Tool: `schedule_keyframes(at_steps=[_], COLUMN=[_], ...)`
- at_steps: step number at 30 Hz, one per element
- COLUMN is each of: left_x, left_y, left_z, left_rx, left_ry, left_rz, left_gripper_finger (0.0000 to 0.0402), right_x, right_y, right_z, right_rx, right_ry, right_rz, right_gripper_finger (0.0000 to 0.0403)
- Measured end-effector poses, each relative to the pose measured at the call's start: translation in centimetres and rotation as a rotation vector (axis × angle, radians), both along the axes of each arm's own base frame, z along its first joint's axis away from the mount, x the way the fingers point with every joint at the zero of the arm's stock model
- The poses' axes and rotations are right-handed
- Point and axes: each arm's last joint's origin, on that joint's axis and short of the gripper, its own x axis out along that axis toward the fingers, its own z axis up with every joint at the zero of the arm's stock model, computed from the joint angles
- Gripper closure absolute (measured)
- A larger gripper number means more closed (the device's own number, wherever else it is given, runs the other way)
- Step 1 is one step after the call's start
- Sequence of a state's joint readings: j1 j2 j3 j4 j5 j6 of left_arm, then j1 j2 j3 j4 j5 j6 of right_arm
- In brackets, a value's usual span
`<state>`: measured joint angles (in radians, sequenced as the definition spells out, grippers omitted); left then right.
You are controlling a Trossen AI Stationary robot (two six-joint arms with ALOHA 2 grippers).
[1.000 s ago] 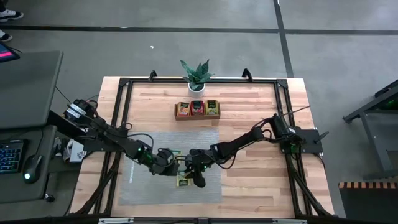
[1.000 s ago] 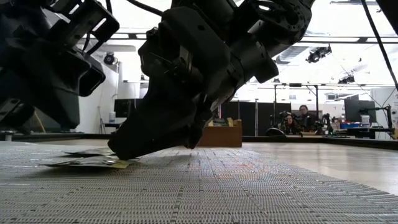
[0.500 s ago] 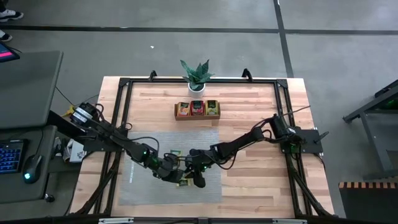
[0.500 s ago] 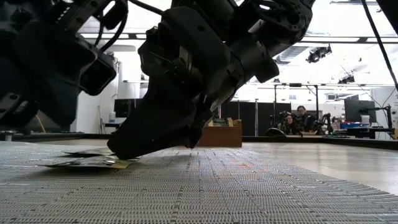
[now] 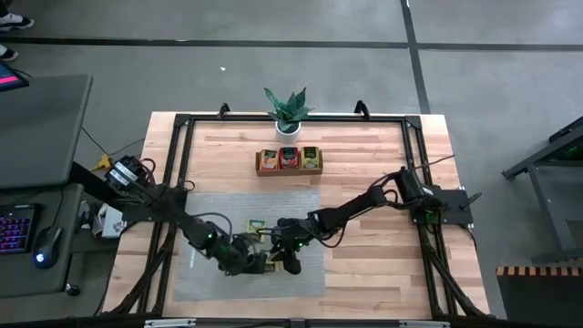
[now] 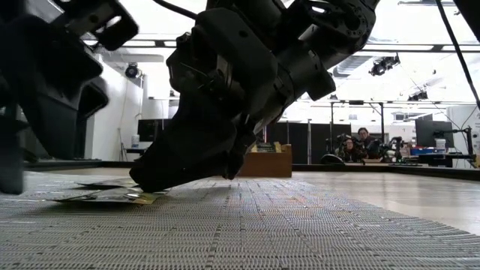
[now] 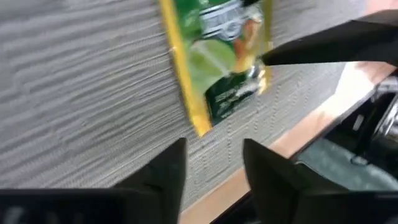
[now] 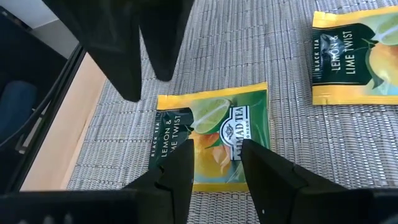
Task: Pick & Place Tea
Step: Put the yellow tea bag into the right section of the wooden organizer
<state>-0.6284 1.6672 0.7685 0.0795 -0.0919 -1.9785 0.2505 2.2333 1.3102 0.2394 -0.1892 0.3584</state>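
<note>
Tray [image 5: 289, 161] already holds some tea; two sachets remain on the mat [image 5: 209, 273]. My right gripper [image 8: 214, 162] jaws, part-open and empty, straddle the nearer sachet [image 8: 211, 134]; my left gripper [image 7: 214, 165], also part-open, holds nothing.

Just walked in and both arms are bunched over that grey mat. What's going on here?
The robot is sorting tea bags. Both grippers sit low over the grey mat, around a green and yellow tea bag lying flat. The right gripper is open just above it; the left gripper is open beside it. Neither holds it yet. Another bag lies nearby, and the wooden tray already holds some.
</note>
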Motion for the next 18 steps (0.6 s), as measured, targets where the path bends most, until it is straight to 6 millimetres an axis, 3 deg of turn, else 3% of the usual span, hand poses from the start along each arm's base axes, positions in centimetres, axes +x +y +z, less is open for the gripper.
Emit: schedule_keyframes(at_steps=[4,7,18], left_x=[-0.8,-0.8,0.2], left_y=[-1.0,-1.1,-1.8], left_z=[0.0,0.0,-1.7], left_rx=[-0.019,-0.036,-0.120], left_ry=[-0.005,0.001,-0.020], left_rz=[0.080,0.122,0.220], left_gripper_finger=[0.0185,0.0158,0.0150], right_x=[0.0,0.0,-0.1], right_y=[0.1,0.2,0.2], right_z=[0.0,0.0,0.0], right_rx=[-0.004,-0.014,-0.021], right_ry=[-0.001,-0.006,-0.010], right_rz=[0.006,0.016,0.029], right_gripper_finger=[0.0269,0.0269,0.0269])
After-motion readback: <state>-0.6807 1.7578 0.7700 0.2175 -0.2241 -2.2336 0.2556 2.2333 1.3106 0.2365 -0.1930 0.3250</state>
